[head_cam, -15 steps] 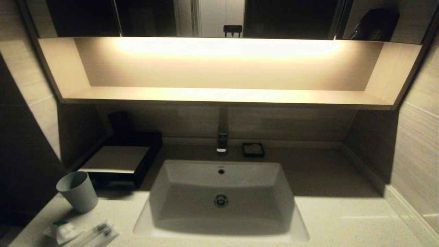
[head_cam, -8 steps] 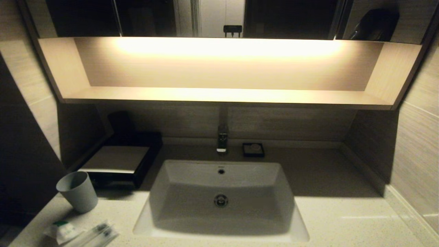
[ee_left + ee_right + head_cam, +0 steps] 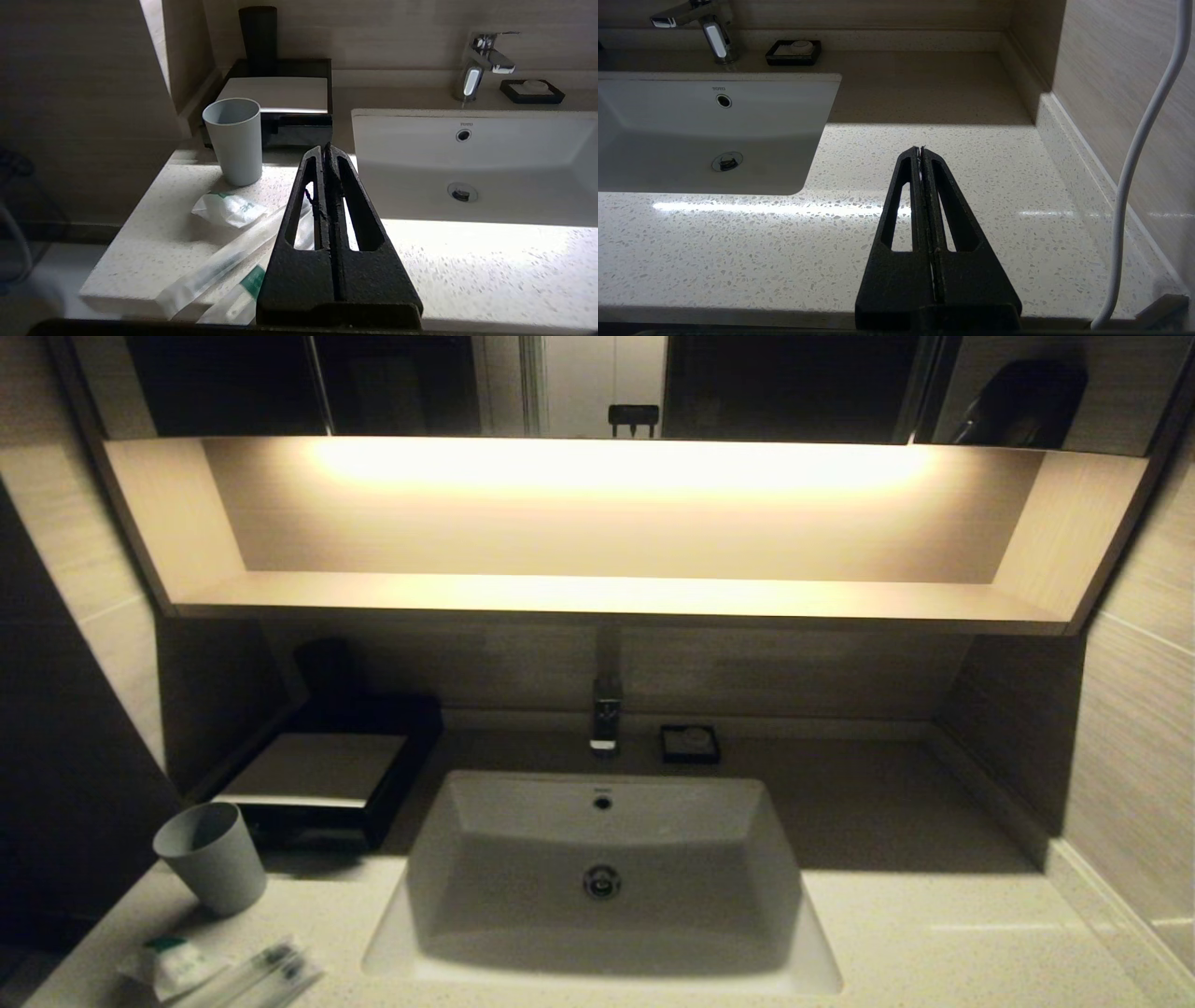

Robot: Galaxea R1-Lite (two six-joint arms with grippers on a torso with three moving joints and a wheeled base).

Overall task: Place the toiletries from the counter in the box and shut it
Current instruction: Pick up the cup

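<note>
On the counter, near its front left corner, the toiletries are seen, with the box at the back left and not yet opened. No packet is taken yet: both the left gripper and the right gripper are held closed and empty. Opening of the jaws is judged necessary next, and the cup between packets and box may hinder.

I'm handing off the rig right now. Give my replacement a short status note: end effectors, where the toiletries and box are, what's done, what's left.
Left end effector: shut, empty, near the counter's front left corner, toiletries just beyond it.
Right end effector: shut, empty, over bare counter right of the sink.
Toiletries: one small packet and long slim packs, lying in front of the grey cup.
Box: back left, behind the cup.
Done: nothing packed.
Left: open the box, load every packet, close it.
</note>
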